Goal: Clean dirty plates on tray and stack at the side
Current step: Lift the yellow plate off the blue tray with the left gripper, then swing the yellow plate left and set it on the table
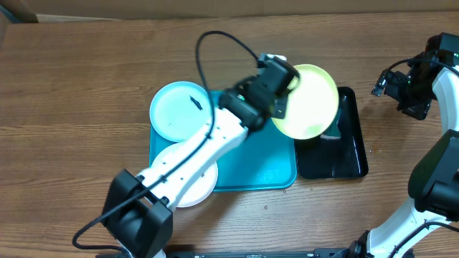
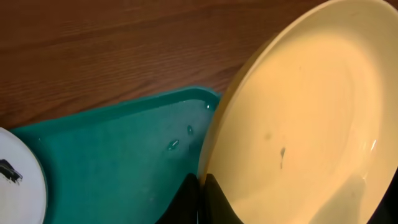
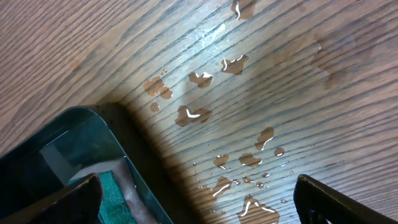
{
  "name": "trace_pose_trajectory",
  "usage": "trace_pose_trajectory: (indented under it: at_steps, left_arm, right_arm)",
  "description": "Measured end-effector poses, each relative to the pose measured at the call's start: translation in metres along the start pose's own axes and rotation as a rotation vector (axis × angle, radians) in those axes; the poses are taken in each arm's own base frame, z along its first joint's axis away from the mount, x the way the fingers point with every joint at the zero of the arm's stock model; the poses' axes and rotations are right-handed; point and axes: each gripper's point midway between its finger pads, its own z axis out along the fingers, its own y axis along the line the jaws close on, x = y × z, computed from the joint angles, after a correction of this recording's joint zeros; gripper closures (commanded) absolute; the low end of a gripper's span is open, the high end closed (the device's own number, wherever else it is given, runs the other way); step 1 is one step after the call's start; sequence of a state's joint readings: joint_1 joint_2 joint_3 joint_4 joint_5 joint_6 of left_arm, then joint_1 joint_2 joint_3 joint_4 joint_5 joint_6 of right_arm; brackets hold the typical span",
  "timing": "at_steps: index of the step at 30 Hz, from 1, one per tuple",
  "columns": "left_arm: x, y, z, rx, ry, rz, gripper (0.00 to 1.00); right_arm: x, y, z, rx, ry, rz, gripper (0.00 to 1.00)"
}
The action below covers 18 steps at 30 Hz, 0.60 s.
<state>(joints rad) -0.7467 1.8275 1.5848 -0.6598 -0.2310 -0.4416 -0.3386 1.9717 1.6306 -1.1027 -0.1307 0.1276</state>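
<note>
- Our left claw (image 2: 200, 196) is pressed together on the rim of the yellow-green plate (image 2: 311, 118), pinching the edge nearest the wrist.
- The plate sits tilted and spreads away from the claw's tips. It reaches over one corner of the turquoise tray (image 1: 251, 175) and part of the black tray (image 1: 348, 154) beyond it.
- We see a faint grey mark (image 2: 282, 154) on the plate's face, just past the claw.
- Under the claw the tray floor carries a few water drops (image 2: 174, 144).
- The pale blue plate (image 1: 176, 115) lies well apart, off to the claw's side. It rests on a tray corner and overhangs the table (image 1: 72, 86), and a dark smear (image 1: 195, 102) shows on it.
- The white plate (image 1: 193, 188) lies behind the claw, back along the left arm (image 1: 208, 147), which hides part of it. It overhangs another tray corner.
- Our right claw (image 3: 199, 202) is spread wide, well apart from all three plates, with wet wood and part of the black tray between its fingers.
- Puddles (image 3: 193, 115) lie ahead of it, and the black tray's corner is beside one finger.
</note>
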Motion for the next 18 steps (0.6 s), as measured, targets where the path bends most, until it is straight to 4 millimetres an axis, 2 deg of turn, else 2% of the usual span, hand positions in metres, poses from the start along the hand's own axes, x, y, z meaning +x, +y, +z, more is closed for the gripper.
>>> trace_pose_trajectory:
  at_steps: [7, 13, 18]
  left_arm:
    - [-0.010, -0.032, -0.014, -0.063, -0.138, 0.187, 0.96]
    - [-0.013, -0.047, -0.027, -0.140, -0.214, 0.323, 0.96]
    - [-0.024, -0.062, -0.043, -0.215, -0.317, 0.420, 0.96]
  right_arm:
    - [0.000, 0.000, 0.000, 0.000, -0.001, 0.000, 0.00]
    - [0.000, 0.000, 0.000, 0.000, 0.000, 0.000, 0.00]
    - [0.000, 0.000, 0.000, 0.000, 0.000, 0.000, 0.00]
